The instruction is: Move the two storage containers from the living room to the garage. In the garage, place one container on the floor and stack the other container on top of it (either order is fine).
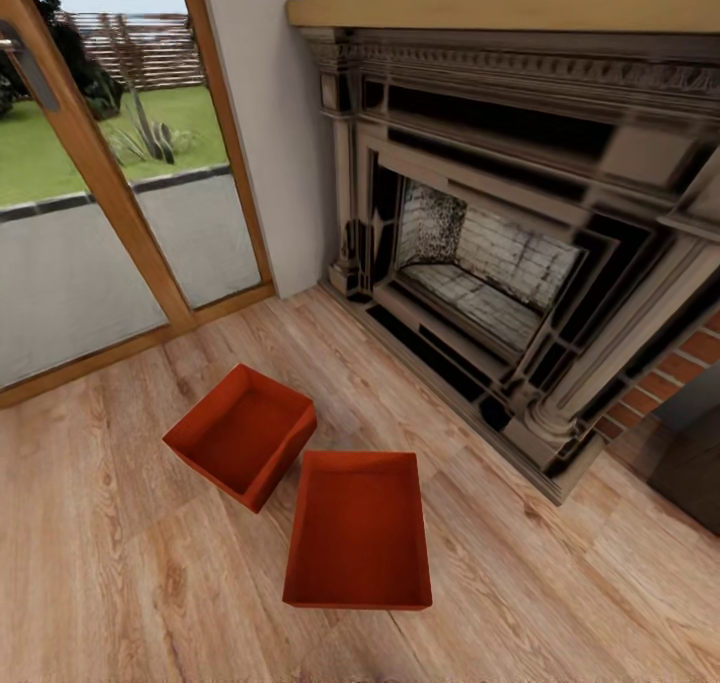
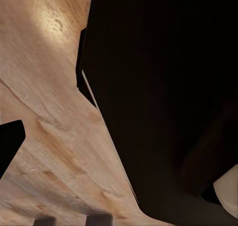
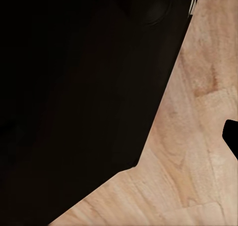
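Gripper states can't tell; two red bins [image 1: 300, 483] w/ corners near-touching on wood floor [image 1: 100, 563] by fireplace [image 1: 480, 263].

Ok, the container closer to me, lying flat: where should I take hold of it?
Take the nearer container by its two long side walls, one gripper each side, coming down from above. It sits level and open-topped, long axis pointing away from the robot. The other container touches its far-left corner, so watch that side.

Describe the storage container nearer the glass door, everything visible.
The storage container nearer the glass door is a red-orange, open-topped rectangular bin with thin plain walls, empty inside. It sits on the light wood plank floor, turned corner-on and looking tilted. Its right side meets or almost meets the second container; contact cannot be confirmed.
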You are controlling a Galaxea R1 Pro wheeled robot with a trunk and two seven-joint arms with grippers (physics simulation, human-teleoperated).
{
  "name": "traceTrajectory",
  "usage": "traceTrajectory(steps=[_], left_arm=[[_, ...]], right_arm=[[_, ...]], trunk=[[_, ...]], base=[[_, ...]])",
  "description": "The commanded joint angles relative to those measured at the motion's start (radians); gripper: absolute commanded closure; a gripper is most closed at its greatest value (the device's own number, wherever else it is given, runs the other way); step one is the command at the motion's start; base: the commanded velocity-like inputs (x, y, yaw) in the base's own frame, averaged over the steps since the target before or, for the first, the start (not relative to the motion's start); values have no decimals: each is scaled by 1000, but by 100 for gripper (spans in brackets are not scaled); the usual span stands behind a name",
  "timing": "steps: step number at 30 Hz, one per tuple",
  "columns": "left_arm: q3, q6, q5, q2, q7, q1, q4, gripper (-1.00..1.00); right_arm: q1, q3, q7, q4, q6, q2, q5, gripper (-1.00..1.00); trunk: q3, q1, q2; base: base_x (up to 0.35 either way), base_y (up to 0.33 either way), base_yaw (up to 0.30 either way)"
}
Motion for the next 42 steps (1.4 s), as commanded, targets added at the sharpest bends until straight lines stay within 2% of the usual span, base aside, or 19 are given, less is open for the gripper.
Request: traceTrajectory(steps=[1,29,42], left_arm=[[0,-2,4,0,1,0,0,-100],[0,-2,4,0,1,0,0,-100],[0,-2,4,0,1,0,0,-100]], right_arm=[[-1,8,-1,3,-6,0,-10,-100],[-1,8,-1,3,-6,0,-10,-100],[-1,9,-11,3,-7,2,-6,-100]], trunk=[[-2,0,0],[-47,0,0],[-48,0,0]], base=[[0,0,0],[0,0,0],[0,0,0]])
